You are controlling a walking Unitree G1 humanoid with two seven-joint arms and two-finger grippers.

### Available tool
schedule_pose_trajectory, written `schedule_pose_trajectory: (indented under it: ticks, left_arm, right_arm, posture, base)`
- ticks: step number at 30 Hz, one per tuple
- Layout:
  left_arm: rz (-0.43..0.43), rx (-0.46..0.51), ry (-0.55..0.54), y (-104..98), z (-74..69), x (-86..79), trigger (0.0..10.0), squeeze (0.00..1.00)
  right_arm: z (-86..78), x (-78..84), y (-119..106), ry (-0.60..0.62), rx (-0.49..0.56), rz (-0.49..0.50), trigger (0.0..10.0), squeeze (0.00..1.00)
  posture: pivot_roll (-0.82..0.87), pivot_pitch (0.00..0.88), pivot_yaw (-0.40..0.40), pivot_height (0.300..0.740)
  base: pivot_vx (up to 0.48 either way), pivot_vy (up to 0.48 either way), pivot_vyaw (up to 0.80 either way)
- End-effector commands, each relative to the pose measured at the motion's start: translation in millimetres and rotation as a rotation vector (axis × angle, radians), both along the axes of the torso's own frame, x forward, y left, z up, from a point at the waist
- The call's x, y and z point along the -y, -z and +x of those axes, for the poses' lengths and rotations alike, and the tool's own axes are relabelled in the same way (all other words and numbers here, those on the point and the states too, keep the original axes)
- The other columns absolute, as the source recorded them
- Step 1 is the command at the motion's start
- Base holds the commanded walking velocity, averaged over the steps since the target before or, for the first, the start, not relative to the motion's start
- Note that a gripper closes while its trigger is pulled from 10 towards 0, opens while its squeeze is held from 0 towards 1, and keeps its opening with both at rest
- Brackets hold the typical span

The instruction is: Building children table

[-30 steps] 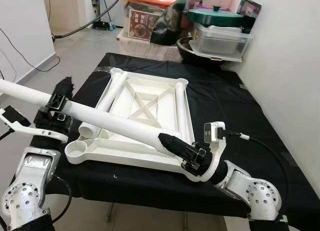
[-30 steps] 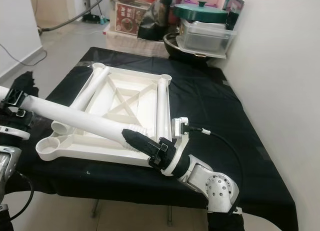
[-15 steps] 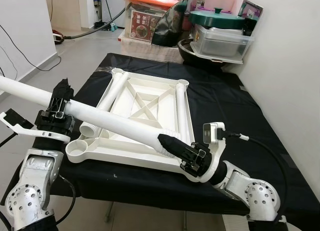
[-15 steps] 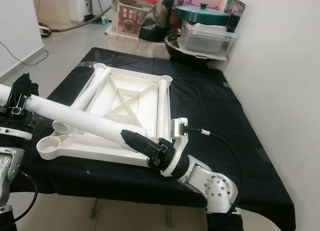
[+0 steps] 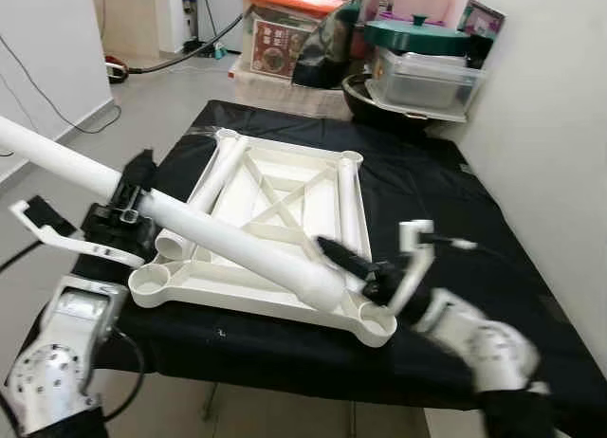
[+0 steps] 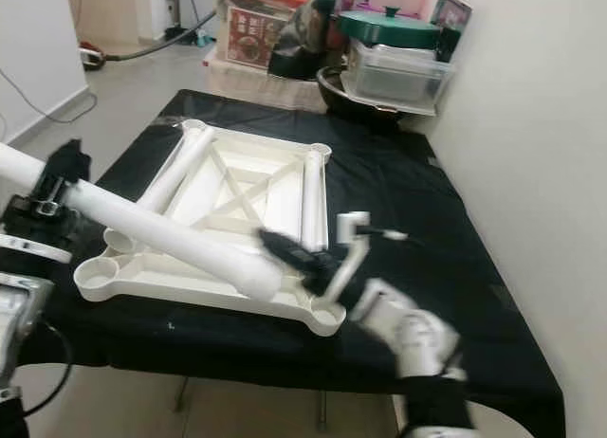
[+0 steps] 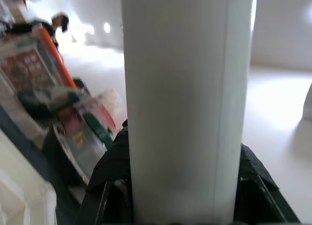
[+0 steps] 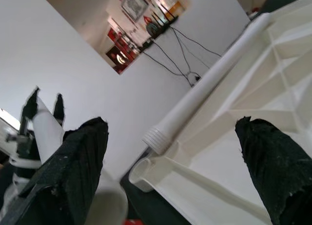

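Note:
The white children's tabletop point(image 5: 285, 187) lies upside down on a black-covered table point(image 5: 455, 220). A long white leg tube point(image 5: 237, 246) slants across it, its free end point(image 5: 322, 286) low over the near right corner socket point(image 5: 377, 322). My left gripper point(image 5: 128, 209) is shut on the tube's upper part; in the left wrist view the tube point(image 7: 185, 103) sits between the black fingers point(image 7: 109, 171). My right gripper point(image 5: 356, 265) is open just right of the tube's end, blurred, with nothing between its spread fingers point(image 8: 78, 166). Two other legs point(image 5: 216, 173) lie along the frame's sides.
Storage boxes point(image 5: 285, 40), a dark bowl and a clear container with a green lid point(image 5: 417, 63) crowd the table's far end. A white wall point(image 5: 550, 125) runs close on the right. Open floor point(image 5: 142, 106) with cables lies to the left.
My right gripper has let go of the tube's lower end and pulled off to the right, now open. The tube's end has dropped toward the near right corner; the left grip holds.

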State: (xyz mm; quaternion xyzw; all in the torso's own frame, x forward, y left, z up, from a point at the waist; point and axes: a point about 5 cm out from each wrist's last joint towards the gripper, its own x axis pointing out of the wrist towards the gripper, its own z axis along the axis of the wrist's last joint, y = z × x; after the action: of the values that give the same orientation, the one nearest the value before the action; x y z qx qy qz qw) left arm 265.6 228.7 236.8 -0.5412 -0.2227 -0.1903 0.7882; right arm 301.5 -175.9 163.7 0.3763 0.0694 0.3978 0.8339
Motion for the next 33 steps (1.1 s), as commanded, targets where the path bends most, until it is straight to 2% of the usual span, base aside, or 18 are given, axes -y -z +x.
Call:
schedule_pose_trajectory:
  ticks: [1, 2, 3, 4, 5, 6, 8, 9, 10, 12, 13, 14, 16, 17, 20, 22, 29, 33]
  left_arm:
    - [0.041, 0.007, 0.029, -3.0, 0.5, 4.3, 0.0, 0.0]
    - [0.041, 0.007, 0.029, -3.0, 0.5, 4.3, 0.0, 0.0]
    - [0.063, 0.001, 0.043, -2.2, 1.0, 7.1, 0.0, 0.0]
    - [0.063, 0.001, 0.043, -2.2, 1.0, 7.1, 0.0, 0.0]
    - [0.079, -0.002, 0.067, -1.1, 2.0, 12.2, 0.0, 0.0]
    - [0.09, -0.003, 0.091, -0.3, 3.0, 17.4, 0.0, 0.0]
    - [0.09, -0.003, 0.091, -0.3, 3.0, 17.4, 0.0, 0.0]
    - [0.101, -0.001, 0.122, -0.1, 4.1, 23.4, 0.0, 0.0]
    - [0.101, -0.001, 0.122, -0.1, 4.1, 23.4, 0.0, 0.0]
    - [0.145, -0.002, 0.197, 1.1, 7.0, 39.5, 0.0, 0.0]
    - [0.145, -0.002, 0.197, 1.1, 7.0, 39.5, 0.0, 0.0]
    - [0.159, -0.004, 0.219, 2.0, 8.4, 46.3, 0.0, 0.0]
    - [0.169, -0.011, 0.237, 3.7, 10.0, 53.8, 0.0, 0.0]
    - [0.17, -0.015, 0.242, 4.3, 10.6, 56.0, 0.0, 0.0]
    - [0.171, -0.014, 0.256, 4.6, 10.3, 60.2, 0.0, 0.0]
    - [0.18, -0.014, 0.28, 5.3, 9.8, 67.9, 0.0, 0.0]
    - [0.233, -0.02, 0.364, 8.5, 7.2, 86.2, 0.0, 0.0]
    - [0.27, -0.022, 0.405, 10.8, 7.8, 96.0, 0.0, 0.0]
  right_arm:
    - [6.2, 15.0, -10.3, 0.036, 0.036, -0.029, 10.0, 0.91]
    - [6.2, 15.0, -10.3, 0.036, 0.036, -0.029, 10.0, 0.91]
    - [9.5, 21.8, -20.4, 0.044, 0.071, -0.048, 10.0, 0.55]
    - [9.5, 21.8, -20.4, 0.044, 0.071, -0.048, 10.0, 0.55]
    - [11.3, 21.7, -32.4, 0.019, 0.112, -0.053, 10.0, 0.0]
    - [10.9, 16.2, -41.9, -0.03, 0.144, -0.051, 10.0, 0.0]
    - [10.9, 16.2, -41.9, -0.03, 0.144, -0.051, 10.0, 0.0]
    - [7.9, 2.8, -50.3, -0.119, 0.18, -0.071, 10.0, 0.0]
    - [7.9, 2.8, -50.3, -0.119, 0.18, -0.071, 10.0, 0.0]
    - [-5.6, -33.0, -65.7, -0.358, 0.275, -0.171, 10.0, 0.0]
    - [-5.6, -33.0, -65.7, -0.358, 0.275, -0.171, 10.0, 0.0]
    - [-10.5, -47.5, -65.4, -0.441, 0.309, -0.261, 10.0, 0.0]
    - [-12.6, -61.7, -56.1, -0.51, 0.325, -0.4, 10.0, 0.0]
    - [-12.5, -65.4, -50.3, -0.523, 0.322, -0.453, 10.0, 0.0]
    - [-14.5, -71.4, -44.3, -0.556, 0.31, -0.476, 10.0, 0.0]
    - [-17.6, -80.9, -38.1, -0.602, 0.296, -0.5, 10.0, 0.0]
    - [-12.9, -100.4, -38.7, -0.61, 0.231, -0.571, 10.0, 0.0]
    - [-13.1, -107.9, -45.4, -0.643, 0.24, -0.594, 10.0, 0.0]
  posture:
    - [0.07, 0.0, -0.137, 0.74]
    - [0.07, 0.0, -0.137, 0.74]
    - [0.07, 0.0, -0.137, 0.74]
    - [0.07, 0.0, -0.137, 0.74]
    - [0.07, 0.0, -0.129, 0.74]
    - [0.07, 0.0, -0.123, 0.74]
    - [0.07, 0.0, -0.123, 0.74]
    - [0.06, 0.0, -0.119, 0.74]
    - [0.06, 0.0, -0.119, 0.74]
    - [0.07, 0.0, -0.122, 0.74]
    - [0.07, 0.0, -0.122, 0.74]
    - [0.07, 0.0, -0.124, 0.74]
    - [0.08, 0.0, -0.127, 0.74]
    - [0.08, 0.0, -0.127, 0.74]
    - [0.08, 0.0, -0.127, 0.74]
    - [0.09, 0.0, -0.132, 0.74]
    - [0.09, 0.0, -0.118, 0.74]
    - [0.09, 0.0, -0.113, 0.74]
  base:
    - [0.0, 0.0, 0.0]
    - [0.0, 0.0, 0.0]
    - [0.0, 0.0, 0.0]
    - [0.0, 0.0, 0.0]
    - [0.0, 0.0, 0.0]
    - [0.0, 0.0, 0.0]
    - [0.0, 0.0, 0.0]
    - [0.0, 0.0, 0.0]
    - [0.0, 0.0, 0.0]
    - [0.0, 0.0, 0.0]
    - [0.0, 0.0, 0.0]
    - [0.0, 0.0, 0.0]
    - [0.0, 0.0, 0.0]
    - [0.0, 0.0, 0.0]
    - [0.0, 0.0, 0.0]
    - [0.0, 0.0, 0.0]
    - [0.0, 0.0, 0.0]
    - [0.0, 0.0, 0.0]
